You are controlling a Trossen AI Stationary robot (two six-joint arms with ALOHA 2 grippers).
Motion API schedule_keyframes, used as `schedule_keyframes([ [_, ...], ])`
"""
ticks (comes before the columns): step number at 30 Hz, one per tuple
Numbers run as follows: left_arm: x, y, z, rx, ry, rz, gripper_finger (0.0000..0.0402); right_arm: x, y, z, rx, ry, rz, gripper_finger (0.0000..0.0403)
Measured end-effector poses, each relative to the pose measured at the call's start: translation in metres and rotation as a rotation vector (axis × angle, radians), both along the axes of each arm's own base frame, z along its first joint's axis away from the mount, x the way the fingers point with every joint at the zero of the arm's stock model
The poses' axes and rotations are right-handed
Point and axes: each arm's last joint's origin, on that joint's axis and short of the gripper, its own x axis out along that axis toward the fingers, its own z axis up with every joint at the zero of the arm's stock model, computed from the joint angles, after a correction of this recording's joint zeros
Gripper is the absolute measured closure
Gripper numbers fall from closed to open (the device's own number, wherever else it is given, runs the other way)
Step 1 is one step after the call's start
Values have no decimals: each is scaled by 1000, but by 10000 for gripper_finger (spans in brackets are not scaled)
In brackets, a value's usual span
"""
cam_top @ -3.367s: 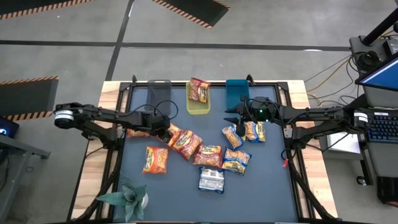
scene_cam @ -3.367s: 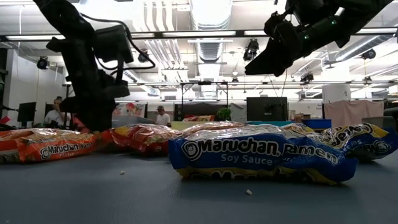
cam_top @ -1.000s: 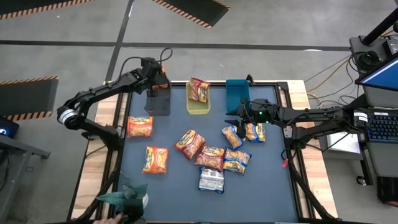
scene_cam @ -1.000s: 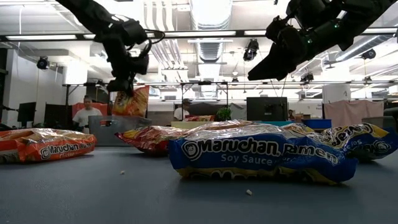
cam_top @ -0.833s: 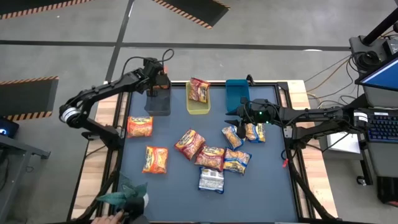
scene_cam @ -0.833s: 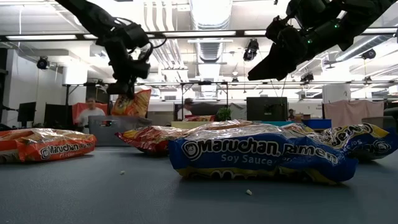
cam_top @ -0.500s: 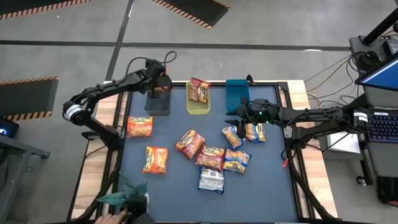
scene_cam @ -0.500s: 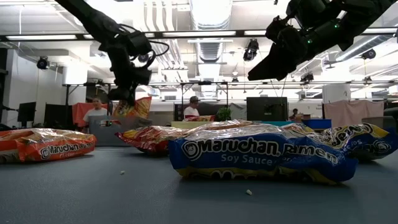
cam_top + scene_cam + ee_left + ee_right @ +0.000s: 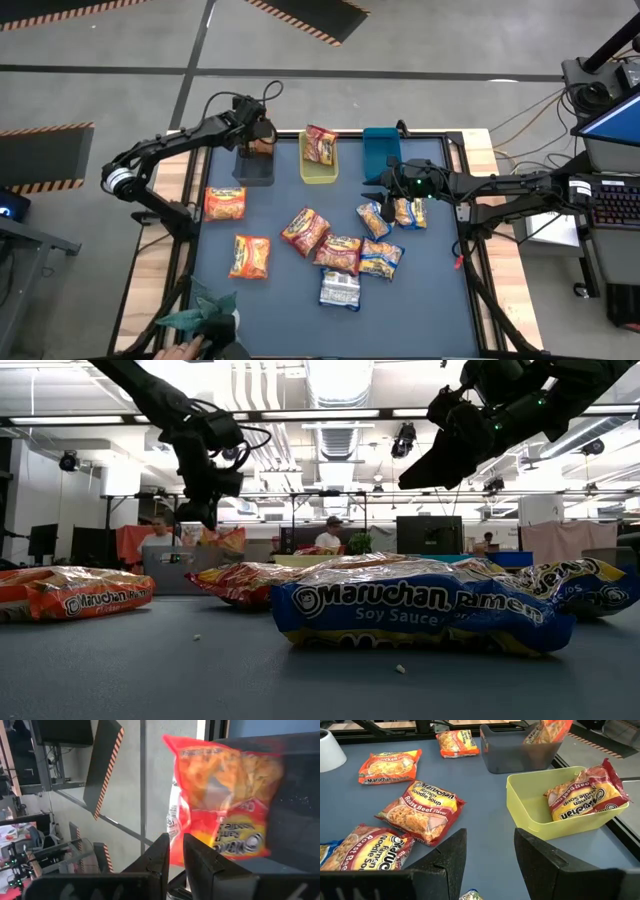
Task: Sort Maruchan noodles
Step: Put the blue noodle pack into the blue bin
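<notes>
My left gripper is over the grey bin at the table's far left. It is open by a narrow gap. An orange noodle packet is just past the fingertips, dropping into that bin, and looks blurred. My right gripper hovers part open above the table's right half, over the blue-and-yellow packets. Orange, red, blue-and-yellow and one silvery packet lie flat on the table.
The yellow bin holds one red packet. The blue bin stands to its right at the far edge. A leafy plant sits at the near left corner, with a person's hand beside it. People stand beyond the table.
My left gripper has moved up and toward the table's far edge, over the grey bin. The orange packet first hung and swung below its fingers. It has since dropped away from them and is falling into the bin. My right arm has kept still.
</notes>
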Motion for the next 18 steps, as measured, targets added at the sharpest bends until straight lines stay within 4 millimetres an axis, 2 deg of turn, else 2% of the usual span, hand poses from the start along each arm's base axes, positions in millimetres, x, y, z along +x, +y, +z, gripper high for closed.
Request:
schedule_keyframes([
  [10,0,-1,2,9,-25,40,327,0,0,0,5,-1,-2,248],
  [18,-4,-15,20,99,-36,113,326,0,0,0,35,-5,-15,248],
])
